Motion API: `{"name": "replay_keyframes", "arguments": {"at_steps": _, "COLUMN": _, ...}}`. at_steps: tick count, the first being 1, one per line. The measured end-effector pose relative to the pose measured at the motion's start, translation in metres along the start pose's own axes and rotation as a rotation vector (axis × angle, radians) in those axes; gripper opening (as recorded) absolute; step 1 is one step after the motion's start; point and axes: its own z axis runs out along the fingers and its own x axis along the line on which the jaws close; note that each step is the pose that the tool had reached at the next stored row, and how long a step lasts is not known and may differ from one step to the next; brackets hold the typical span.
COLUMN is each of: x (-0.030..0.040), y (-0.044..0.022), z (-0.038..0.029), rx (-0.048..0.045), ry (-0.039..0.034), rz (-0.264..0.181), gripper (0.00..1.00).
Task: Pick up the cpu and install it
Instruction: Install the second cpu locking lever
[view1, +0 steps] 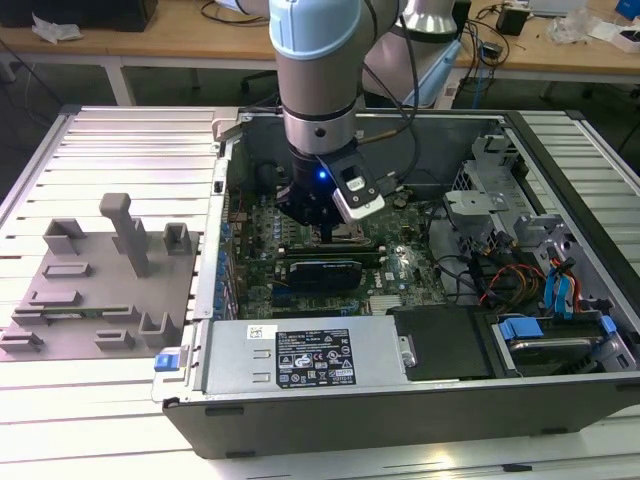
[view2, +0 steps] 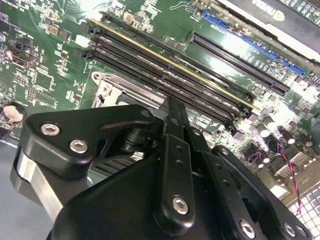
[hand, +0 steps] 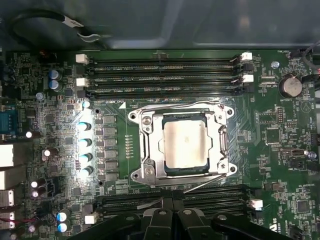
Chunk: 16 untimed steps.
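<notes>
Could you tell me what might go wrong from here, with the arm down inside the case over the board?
1. The cpu lies in the metal-framed socket; if it sits slightly crooked, pressing on it could harm the contacts beneath.
2. The gripper hangs low over the motherboard, beside the memory slots, so a sideways slip might strike them.
3. Loose cables lie near the arm and could snag.

Memory slots (hand: 162, 75) and socket frame (hand: 145, 150) hem the cpu (hand: 184, 144).
</notes>
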Motion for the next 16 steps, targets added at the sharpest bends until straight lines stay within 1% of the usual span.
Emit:
{"name": "replay_keyframes", "arguments": {"at_steps": 2, "x": 0.0036, "y": -0.0002, "z": 0.0002, "rx": 0.0002, "ry": 0.0001, "rz": 0.0, "gripper": 0.11}}
{"name": "replay_keyframes", "arguments": {"at_steps": 10, "x": 0.0117, "y": -0.0008, "z": 0.0009, "rx": 0.0001, "ry": 0.0002, "rz": -0.001, "gripper": 0.11}}
{"name": "replay_keyframes", "arguments": {"at_steps": 16, "x": 0.0119, "y": -0.0008, "z": 0.0031, "rx": -0.0078, "ry": 0.0027, "rz": -0.074, "gripper": 0.11}}
